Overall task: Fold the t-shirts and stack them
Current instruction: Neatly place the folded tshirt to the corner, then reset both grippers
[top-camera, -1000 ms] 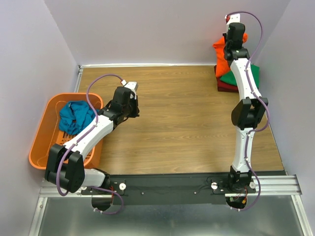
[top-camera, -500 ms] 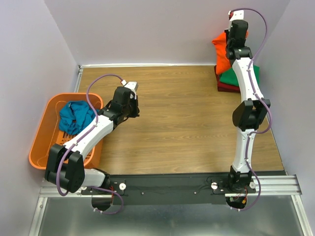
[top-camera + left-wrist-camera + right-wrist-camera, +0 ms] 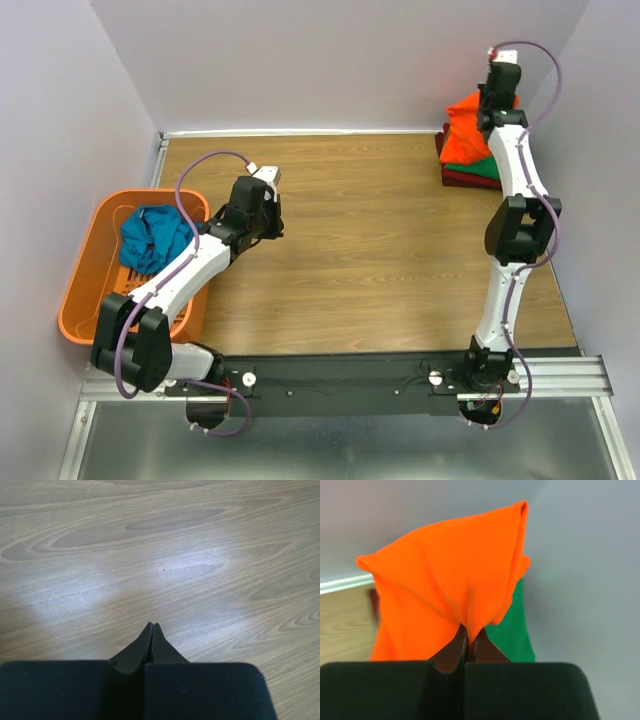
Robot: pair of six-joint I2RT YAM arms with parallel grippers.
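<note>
Right gripper point(image 3: 470, 639): fingers pinched tight on a fold of the orange t-shirt point(image 3: 450, 585), at the far right corner of the table point(image 3: 370, 230).
Right arm, change: it has swung further right and down, away from the back wall, since a second ago.
Orange t-shirt, change: earlier it hung bunched to the left of the arm; now it drapes over the stack in the far right corner, one fold pinched.
Green t-shirt point(image 3: 487, 168): under the orange one, with only a strip showing where a broad patch showed before.
Dark red t-shirt point(image 3: 468, 181): bottom of the stack, with only its near edge visible.
Left gripper point(image 3: 152, 626): fingers together, holding nothing, low over bare wood; unmoved.
Teal-blue t-shirt point(image 3: 155, 235): crumpled in the orange basket point(image 3: 85, 270) at the left edge, as before.
</note>
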